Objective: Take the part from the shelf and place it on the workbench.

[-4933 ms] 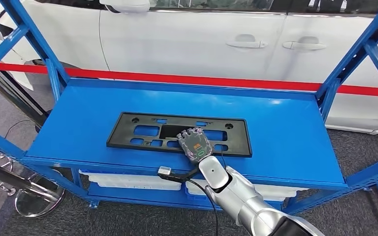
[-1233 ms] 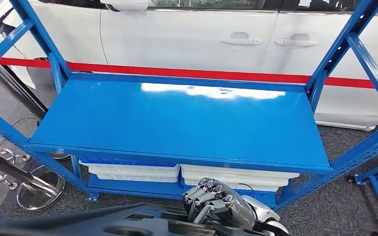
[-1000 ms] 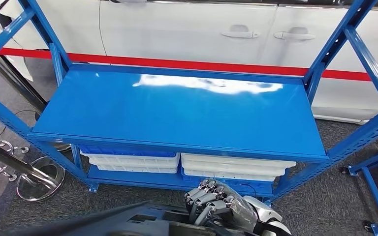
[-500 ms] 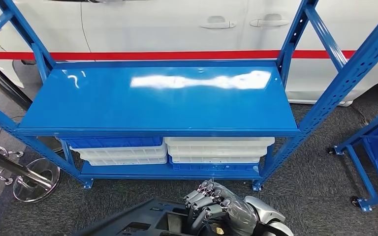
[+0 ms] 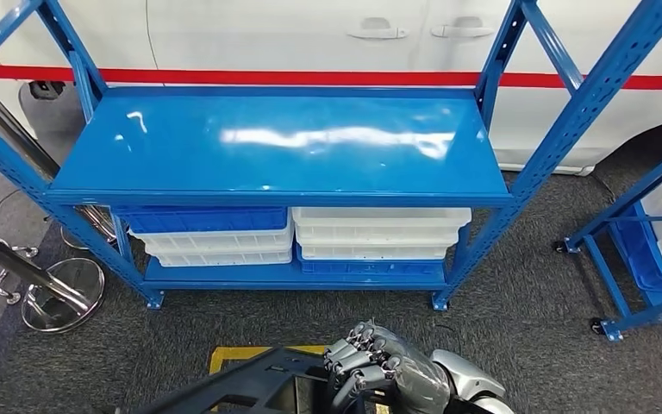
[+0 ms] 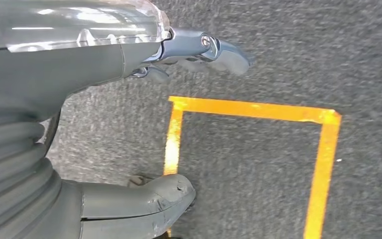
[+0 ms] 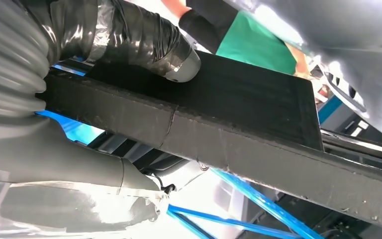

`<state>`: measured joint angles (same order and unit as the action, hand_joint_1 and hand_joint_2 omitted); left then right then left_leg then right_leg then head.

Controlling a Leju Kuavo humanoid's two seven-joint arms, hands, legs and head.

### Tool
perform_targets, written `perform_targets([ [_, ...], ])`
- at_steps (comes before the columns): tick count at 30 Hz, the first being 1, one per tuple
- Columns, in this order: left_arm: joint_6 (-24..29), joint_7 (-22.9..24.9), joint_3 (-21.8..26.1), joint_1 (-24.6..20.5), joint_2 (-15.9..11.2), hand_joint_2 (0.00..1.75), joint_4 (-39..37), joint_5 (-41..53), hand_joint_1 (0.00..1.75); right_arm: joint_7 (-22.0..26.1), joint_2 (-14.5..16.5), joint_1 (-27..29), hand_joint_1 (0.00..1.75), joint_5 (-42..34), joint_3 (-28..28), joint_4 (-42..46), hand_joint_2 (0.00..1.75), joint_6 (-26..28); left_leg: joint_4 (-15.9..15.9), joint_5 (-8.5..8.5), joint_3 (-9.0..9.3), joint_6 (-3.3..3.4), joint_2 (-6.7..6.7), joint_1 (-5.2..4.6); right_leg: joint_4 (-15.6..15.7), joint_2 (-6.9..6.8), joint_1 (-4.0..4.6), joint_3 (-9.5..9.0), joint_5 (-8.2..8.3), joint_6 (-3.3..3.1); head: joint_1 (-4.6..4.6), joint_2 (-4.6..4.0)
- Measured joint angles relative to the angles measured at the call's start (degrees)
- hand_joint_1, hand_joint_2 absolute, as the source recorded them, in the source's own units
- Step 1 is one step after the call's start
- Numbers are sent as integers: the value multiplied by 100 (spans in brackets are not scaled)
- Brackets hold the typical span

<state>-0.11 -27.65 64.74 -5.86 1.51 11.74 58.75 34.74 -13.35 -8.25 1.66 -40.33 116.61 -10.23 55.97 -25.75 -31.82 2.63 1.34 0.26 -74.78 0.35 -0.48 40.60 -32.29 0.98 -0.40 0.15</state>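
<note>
The black flat plastic part [image 5: 250, 386] hangs low in front of me, above the grey carpet, at the bottom of the head view. My right hand [image 5: 381, 373] grips its edge with fingers curled over it. In the right wrist view the part [image 7: 238, 119] is a long dark bar pinched between the thumb [image 7: 149, 42] and the fingers below. The blue shelf [image 5: 276, 147] stands ahead with a bare top board. My left hand [image 6: 79, 59] hangs over the floor with fingers and thumb apart, holding nothing.
White bins [image 5: 379, 231] and two blue bins [image 5: 207, 220] sit on the shelf's lower level. A white car [image 5: 310, 34] stands behind. A chrome stool base [image 5: 60, 293] is at left, a second blue rack [image 5: 646, 250] at right. Yellow floor tape [image 6: 323, 149] lies below. A person in green [image 7: 248, 45] stands near.
The part has left the shelf top and now hangs in my right hand. The whole picture has shifted: the camera moved back from the shelf, which sits farther away and higher.
</note>
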Motion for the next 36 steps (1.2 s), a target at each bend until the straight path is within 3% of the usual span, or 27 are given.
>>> perform_targets([
  [1, 0, 0, -8, -1, 2, 175, 0, 0, 0, -1, -11, 0, 164, 0, -7, 0, 175, 0, 50, 45, -111, -17, 11, 4, 99, -6, -14, -177, 169, 14, 0, 0],
  [2, 0, 0, -15, -2, 4, 175, 0, 0, 0, -1, -19, -1, 164, 0, -13, 1, 175, 1, 106, 81, -209, -37, 17, 8, 388, -15, -27, -449, 305, 19, -1, 0],
  [4, 0, -1, -22, -5, 6, 175, 0, 0, 0, -2, -27, -9, 164, 2, -25, 11, 175, 3, 214, 140, -356, -91, 16, -1, 1184, -25, -21, -1043, 253, -7, -2, 0],
  [6, -2, -2, -25, -9, 8, 175, 0, 3, 0, -5, -32, -16, 164, 10, -35, 32, 175, 15, 258, 215, -410, -158, 13, -7, 1620, -18, 13, -1296, 94, -74, -4, 0],
  [8, -9, -3, -33, -12, 10, 175, 0, 14, 0, -15, -38, -18, 164, 40, -44, 45, 175, 49, 264, 270, -438, -234, 1, 7, 1665, -20, 11, -1237, 168, -171, -4, 0],
  [9, -16, -2, -40, -13, 13, 175, 0, 25, 0, -22, -42, -19, 164, 60, -47, 47, 175, 66, 321, 177, -481, -271, -19, 17, 1672, -28, 3, -1183, 233, -225, -6, 0],
  [11, -31, 4, -63, -21, 17, 175, 0, 50, 0, -38, -50, -18, 164, 97, -52, 55, 175, 94, 738, -324, -642, -335, -65, 40, 1689, -43, -13, -1034, 384, -309, -5, 0],
  [13, -43, 21, -89, -44, 21, 175, 0, 73, 0, -63, -61, -9, 164, 131, -55, 63, 175, 120, 1465, -844, -815, -382, -81, 44, 1673, -41, -3, -843, 527, -334, -5, 0],
  [14, -46, 33, -99, -57, 23, 175, 0, 78, 0, -78, -67, -2, 164, 148, -56, 64, 175, 135, 1761, -918, -839, -395, -81, 45, 1657, -41, 2, -744, 594, -332, -5, 0],
  [15, -48, 45, -108, -66, 26, 175, 0, 82, 0, -92, -75, 6, 164, 166, -57, 67, 175, 150, 1903, -849, -788, -398, -81, 45, 1636, -41, 4, -642, 655, -325, -5, 0],
  [16, -48, 54, -114, -73, 29, 175, 0, 84, 0, -103, -82, 15, 164, 181, -58, 73, 175, 161, 1844, -686, -641, -392, -82, 46, 1609, -39, 5, -543, 710, -314, -5, 0],
  [18, -48, 64, -120, -89, 33, 175, 0, 94, 0, -119, -102, 25, 164, 204, -60, 95, 175, 170, 1181, -448, -60, -355, -97, 42, 1552, -32, 11, -377, 811, -276, -6, 0],
  [20, -49, 55, -128, -112, 36, 175, -1, 104, 0, -137, -119, 22, 164, 216, -62, 126, 175, 170, 353, -532, 513, -293, -124, 22, 1519, -33, 24, -294, 908, -217, -5, 0],
  [21, -49, 47, -135, -120, 39, 175, -1, 104, 0, -148, -123, 18, 164, 218, -63, 138, 175, 169, 121, -594, 646, -262, -135, 6, 1527, -37, 25, -280, 965, -184, -5, 0],
  [23, -51, 35, -147, -118, 47, 175, -1, 97, 0, -166, -133, 15, 164, 215, -66, 151, 175, 168, 18, -536, 610, -187, -125, 2, 1563, -37, 19, -259, 1063, -115, -5, 0],
  [24, -55, 32, -152, -117, 50, 175, -1, 91, 0, -173, -140, 16, 164, 211, -67, 154, 175, 168, 1, -468, 561, -141, -109, 11, 1532, -32, 15, -227, 1001, -82, -5, 0],
  [25, -59, 30, -155, -116, 51, 175, -2, 88, 0, -178, -148, 18, 164, 204, -69, 156, 175, 169, -13, -393, 499, -90, -90, 24, 1418, -28, 11, -179, 827, -54, -5, 0],
  [28, -66, 20, -161, -114, 52, 175, -2, 82, 0, -169, -163, 41, 164, 167, -72, 157, 175, 195, 9, -187, 251, -6, -54, 18, 482, -28, -8, 45, -23, 6, -4, 0],
  [29, -66, 17, -162, -111, 52, 175, -2, 81, 0, -157, -165, 61, 164, 169, -72, 157, 175, 222, 32, -125, 151, -4, -48, 9, 161, -29, -10, 81, -144, 18, -4, 0],
  [30, -66, 16, -162, -108, 53, 175, -2, 81, 0, -140, -166, 85, 164, 196, -72, 158, 175, 259, 61, -69, 43, -6, -43, 2, -18, -29, -11, 49, -118, 21, -4, 0],
  [31, -66, 15, -163, -104, 54, 175, -2, 81, 0, -125, -167, 112, 164, 242, -72, 162, 175, 299, 91, -22, -54, -12, -40, -5, 3, -29, -9, -75, 20, 13, -5, 0],
  [33, -69, 15, -164, -88, 58, 175, -2, 72, 0, -120, -183, 164, 164, 338, -71, 172, 175, 376, 151, 57, -215, -32, -38, -17, 577, -29, 14, -586, 291, -53, -5, 0],
  [35, -69, 16, -163, -53, 69, 175, -2, 61, 0, -152, -217, 232, 164, 407, -60, 186, 175, 492, 189, 130, -300, -77, -38, -26, 1385, -36, 56, -1131, 257, -134, -5, 0],
  [36, -62, 18, -162, -26, 73, 175, -2, 59, 0, -165, -235, 284, 164, 445, -50, 195, 175, 582, 188, 172, -319, -108, -37, -16, 1641, -38, 79, -1282, 194, -163, -5, 0],
])
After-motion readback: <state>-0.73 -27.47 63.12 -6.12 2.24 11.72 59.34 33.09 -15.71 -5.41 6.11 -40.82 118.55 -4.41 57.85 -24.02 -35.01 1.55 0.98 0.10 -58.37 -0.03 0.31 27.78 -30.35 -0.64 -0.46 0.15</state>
